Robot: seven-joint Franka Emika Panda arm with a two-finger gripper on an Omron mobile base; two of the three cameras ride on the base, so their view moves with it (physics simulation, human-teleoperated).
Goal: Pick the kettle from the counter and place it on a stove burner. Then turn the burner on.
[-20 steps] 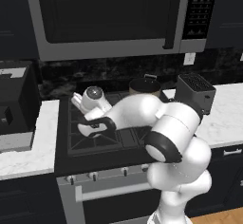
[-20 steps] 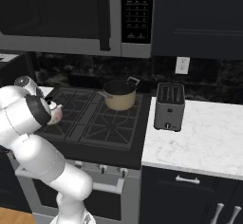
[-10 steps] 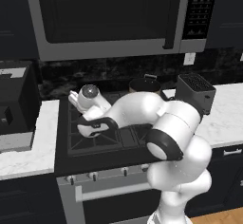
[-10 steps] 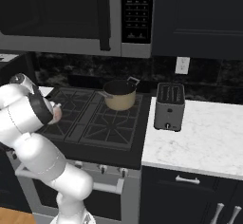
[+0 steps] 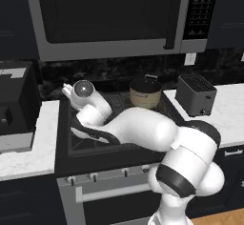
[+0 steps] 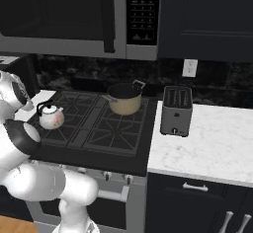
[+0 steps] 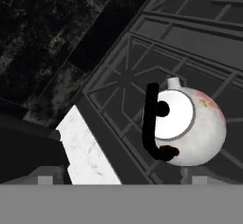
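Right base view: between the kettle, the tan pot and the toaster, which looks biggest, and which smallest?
1. Toaster, looking biggest, though it stands a little nearer the camera than the pot.
2. Tan pot.
3. Kettle, clearly smallest.

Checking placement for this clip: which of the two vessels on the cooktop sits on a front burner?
The kettle, small, white, with a black arched handle, on the front left grate. The tan pot with the dark inside stands farther back, near the toaster.
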